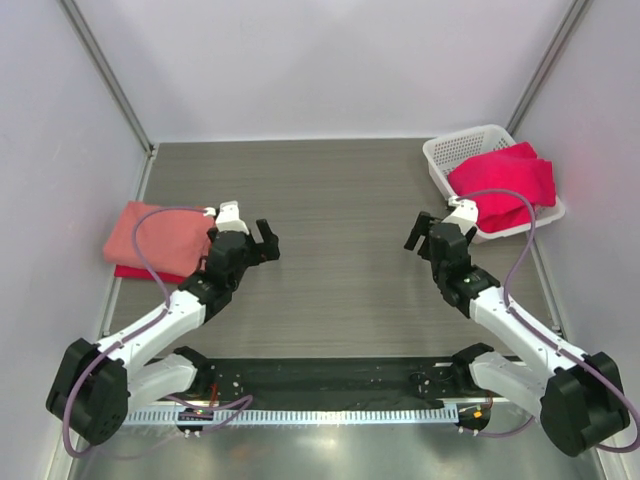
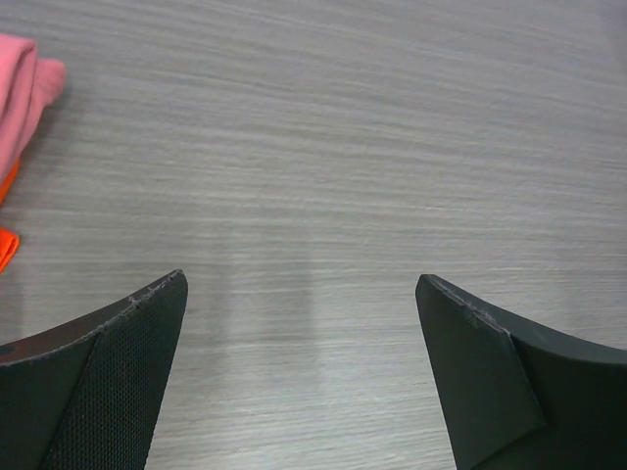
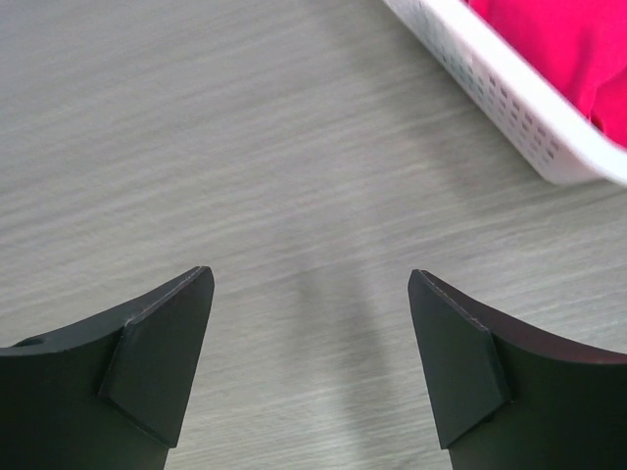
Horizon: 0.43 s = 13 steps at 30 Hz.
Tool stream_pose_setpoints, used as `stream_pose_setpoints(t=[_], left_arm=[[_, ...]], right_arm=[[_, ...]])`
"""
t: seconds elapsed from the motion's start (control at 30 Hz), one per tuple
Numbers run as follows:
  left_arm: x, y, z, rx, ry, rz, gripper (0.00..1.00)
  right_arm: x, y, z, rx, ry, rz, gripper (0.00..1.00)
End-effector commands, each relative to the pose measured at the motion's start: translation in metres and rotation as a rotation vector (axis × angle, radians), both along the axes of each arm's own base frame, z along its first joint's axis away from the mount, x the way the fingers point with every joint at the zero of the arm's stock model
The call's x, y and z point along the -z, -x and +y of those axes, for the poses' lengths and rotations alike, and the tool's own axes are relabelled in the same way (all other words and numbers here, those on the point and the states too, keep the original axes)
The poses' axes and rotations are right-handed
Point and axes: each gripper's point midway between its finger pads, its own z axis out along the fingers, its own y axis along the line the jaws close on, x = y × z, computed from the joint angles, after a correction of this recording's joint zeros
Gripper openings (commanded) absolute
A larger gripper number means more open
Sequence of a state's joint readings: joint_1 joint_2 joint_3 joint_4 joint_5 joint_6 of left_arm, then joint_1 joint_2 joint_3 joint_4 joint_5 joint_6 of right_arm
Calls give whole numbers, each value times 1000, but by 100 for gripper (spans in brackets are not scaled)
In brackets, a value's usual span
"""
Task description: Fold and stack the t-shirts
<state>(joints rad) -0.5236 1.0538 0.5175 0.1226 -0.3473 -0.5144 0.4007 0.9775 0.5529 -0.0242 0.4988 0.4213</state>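
A folded salmon-pink t-shirt lies at the left edge of the table on top of a folded red t-shirt. My left gripper hangs just right of this stack, open with nothing between its fingers. In the left wrist view its open jaws frame bare table, with the pink t-shirt at the left border. A crumpled crimson t-shirt fills the white mesh basket at the back right. My right gripper is open and empty, left of the basket. The right wrist view shows the basket and crimson t-shirt.
Grey wood-grain table top is walled by pale panels on the left, back and right. A black strip with a white toothed rail runs along the near edge between the arm bases. Purple cables loop off both arms.
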Motion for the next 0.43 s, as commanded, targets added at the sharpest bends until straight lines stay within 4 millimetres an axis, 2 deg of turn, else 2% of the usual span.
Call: stream_pose_setpoints(t=[0.0,0.17,0.23,0.4], left_arm=[[-29,-14,-9,11,38,-108,99],[-21,-15,2,-69,29,-59,100],[-20,-16,4,-85,22,-53,100],[-19,-13,10,-111,25,-53,100]], right_arm=[[-13,-13,1,26,-33,-72,85],[-15,-11,6,-9,-47,-95,88],[-17,-4,5,-20,-61,-125,99],[-23,6,1,-19,-90,-184,100]])
